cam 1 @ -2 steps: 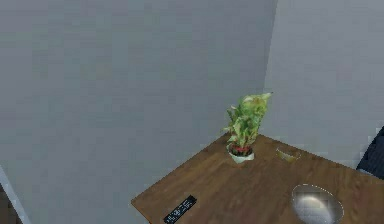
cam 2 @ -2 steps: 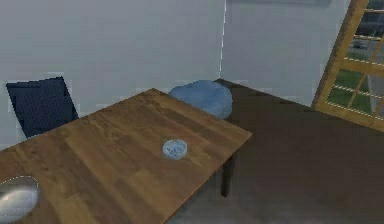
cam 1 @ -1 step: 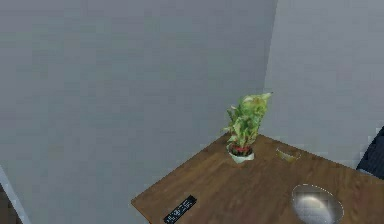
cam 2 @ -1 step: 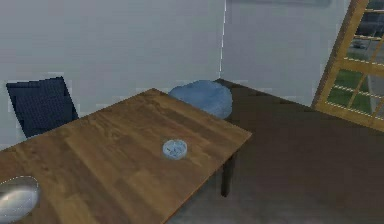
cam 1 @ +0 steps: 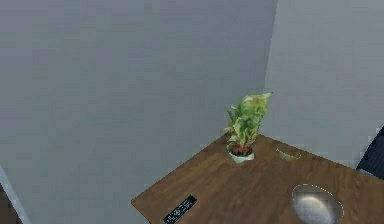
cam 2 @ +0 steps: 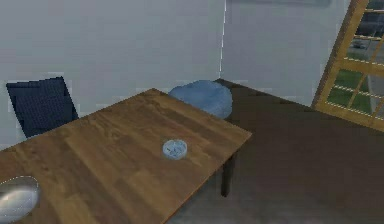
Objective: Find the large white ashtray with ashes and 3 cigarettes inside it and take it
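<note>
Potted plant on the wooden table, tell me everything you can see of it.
The leafy green potted plant stands upright in a small white round pot with a reddish patch at the top. Its broad leaves are pale green mottled with yellow, bunched together and spreading up and toward the forward view's right. The pot rests on the brown wooden table near the table's far edge, close to the corner of the grey walls. Only the tabletop touches it.

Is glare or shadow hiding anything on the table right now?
Forward view: even light on the table, faint sheen on the metal bowl. Arm side view: no glare, the small round pale dish stands out on the wood.
</note>
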Motion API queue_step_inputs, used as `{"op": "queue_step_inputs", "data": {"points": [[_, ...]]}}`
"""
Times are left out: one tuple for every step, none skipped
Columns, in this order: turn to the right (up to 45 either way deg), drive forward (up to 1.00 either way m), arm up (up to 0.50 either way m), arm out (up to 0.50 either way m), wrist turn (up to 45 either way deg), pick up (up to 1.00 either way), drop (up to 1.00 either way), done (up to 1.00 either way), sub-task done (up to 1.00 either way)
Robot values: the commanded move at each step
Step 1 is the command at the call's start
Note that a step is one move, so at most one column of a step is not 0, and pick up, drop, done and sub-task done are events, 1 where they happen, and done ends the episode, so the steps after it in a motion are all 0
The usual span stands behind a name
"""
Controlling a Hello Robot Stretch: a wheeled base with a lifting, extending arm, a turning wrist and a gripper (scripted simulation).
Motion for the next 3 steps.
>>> {"op": "queue_step_inputs", "data": {"points": [[0.0,0.00,0.00,0.48,0.0,0.00,0.00,0.00,0.00],[0.0,0.00,0.00,0.00,45.0,0.00,0.00,0.00,0.00],[0.0,0.00,0.00,0.00,45.0,0.00,0.00,0.00,0.00]]}}
